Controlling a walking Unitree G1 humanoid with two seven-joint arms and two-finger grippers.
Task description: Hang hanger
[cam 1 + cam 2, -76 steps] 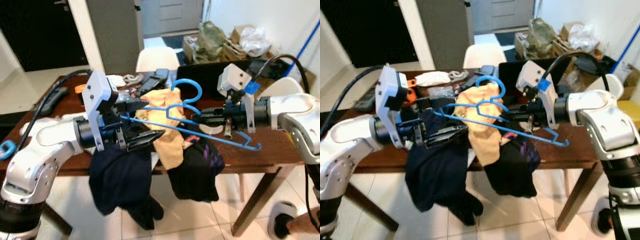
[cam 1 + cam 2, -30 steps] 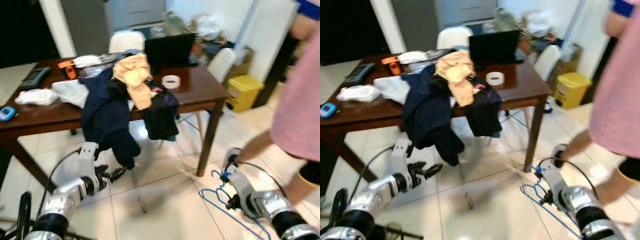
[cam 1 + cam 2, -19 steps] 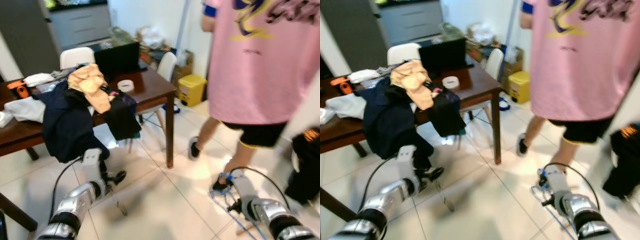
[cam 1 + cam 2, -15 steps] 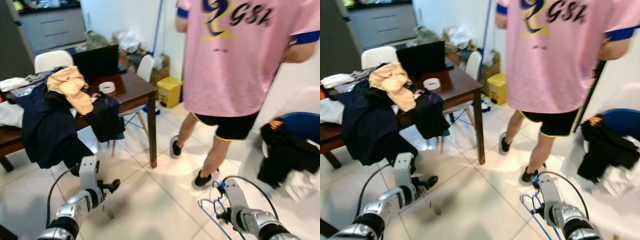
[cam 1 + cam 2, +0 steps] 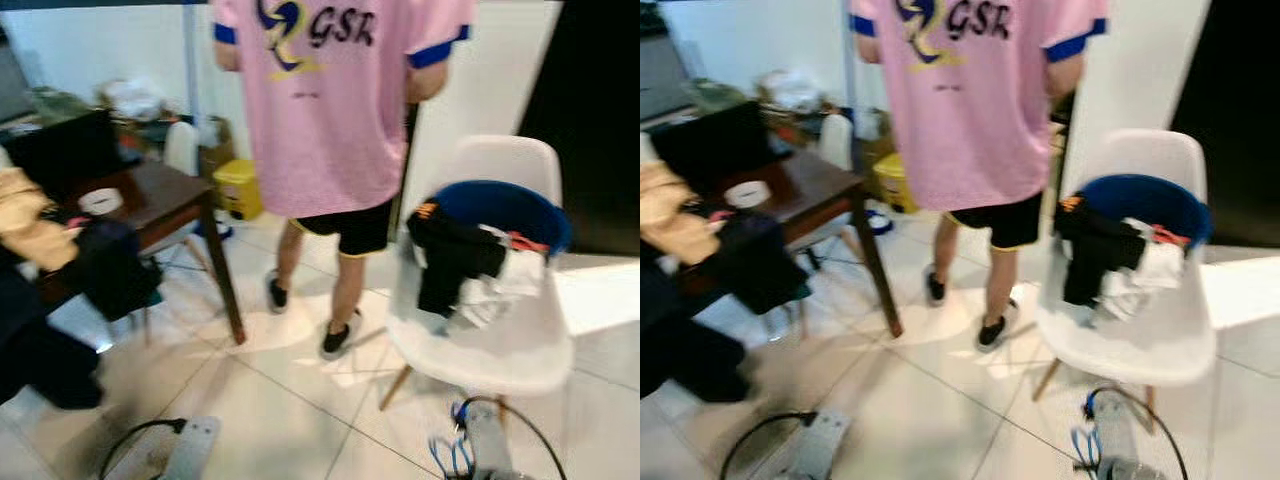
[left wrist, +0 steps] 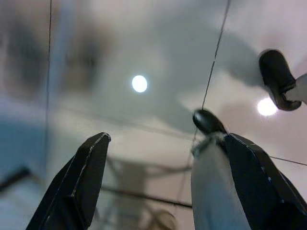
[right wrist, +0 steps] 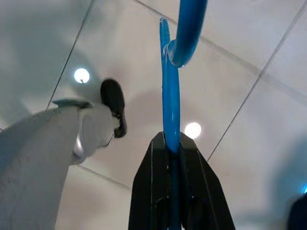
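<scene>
A blue plastic hanger sticks out from my right gripper, whose two black fingers are shut on its wire; its hook curves above the tiled floor. In the head views the hanger shows at the bottom edge beside my right arm, which hangs low in front of a white chair. My left gripper is open over the floor tiles, nothing between its fingers. My left arm hangs low at the bottom left.
A person in a pink shirt stands close ahead, back turned. The white chair on the right holds a blue basin and dark clothes. A brown table with draped clothes stands left, a yellow bin behind it.
The whole view has swung right: the table slid to the left, the person and white chair came into view. Both arms dropped from table height; the hanger stays in my right gripper.
</scene>
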